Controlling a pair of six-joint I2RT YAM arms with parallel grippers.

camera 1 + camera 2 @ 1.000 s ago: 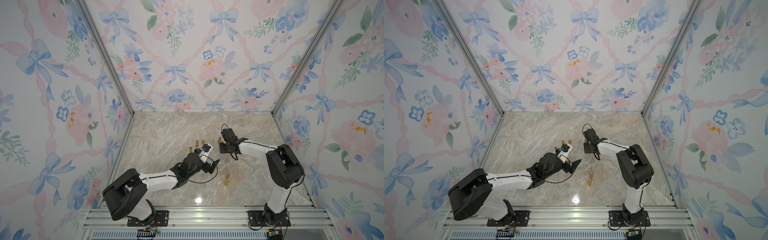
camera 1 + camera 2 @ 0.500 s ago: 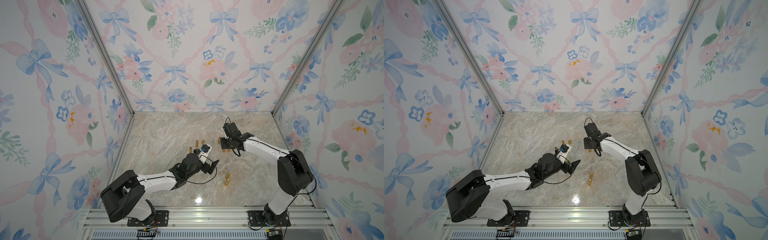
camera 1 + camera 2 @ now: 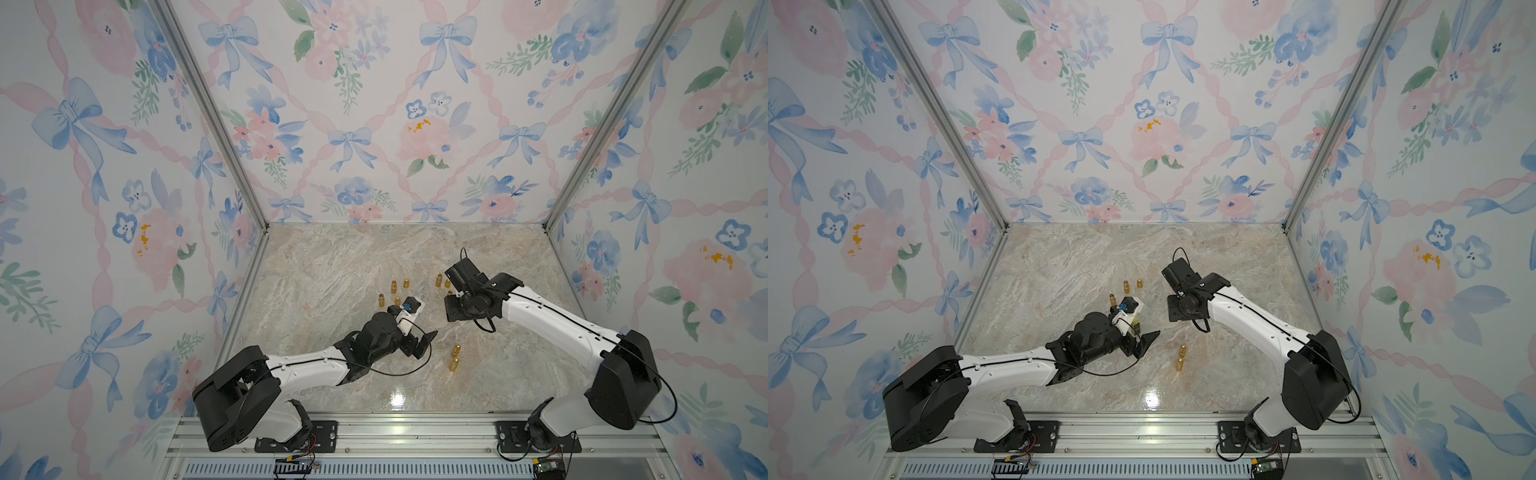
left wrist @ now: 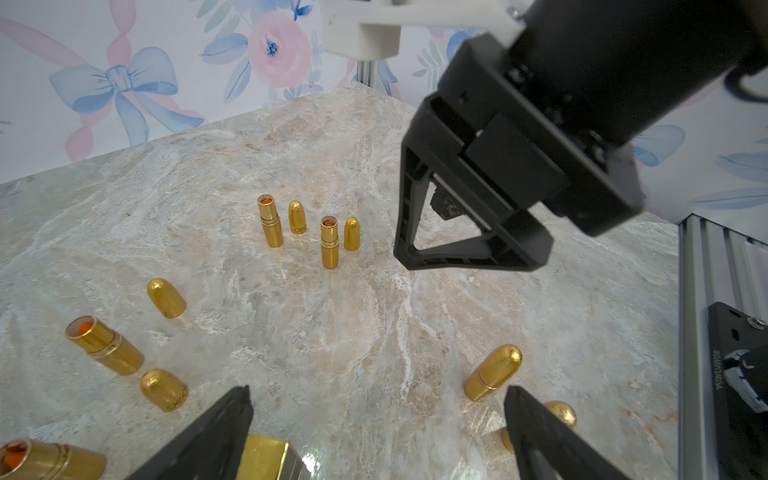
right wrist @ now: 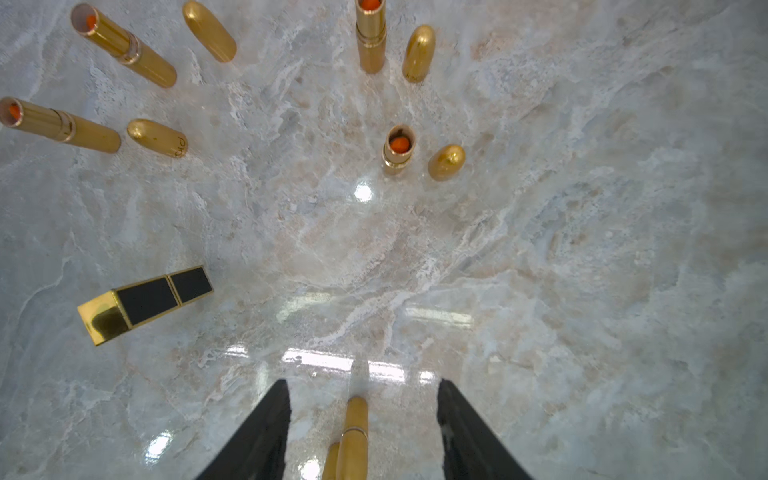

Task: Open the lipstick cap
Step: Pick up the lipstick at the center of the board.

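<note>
Floral walls (image 3: 374, 124) box in a marble table (image 3: 353, 257). The left arm (image 3: 307, 368) reaches in low from the rail (image 3: 415, 428), and the right arm (image 3: 552, 320) angles in from the other side. Their wrists end near mid-table, apart from each other. The left gripper (image 4: 376, 392) is spread wide and grasps nothing. The gold top of a black lipstick (image 5: 145, 301) shows between its fingers (image 4: 216, 432) at the edge of the left wrist view. It is close by one finger, and contact is not clear. That lipstick stands upright and closed. The right gripper (image 5: 363, 384) is released: its fingers (image 5: 257, 432) stand apart with two gold tubes (image 5: 355, 432) between them and bare table at each side of them. The frame cuts those tubes off. Toward the back wall stand four open tubes (image 5: 399, 149) in two groups, with orange showing inside. Each has its cap (image 5: 446, 162) upright just beside it. Two capped lipsticks (image 3: 456, 350) sit near each other toward the rail, well apart from the rest.
</note>
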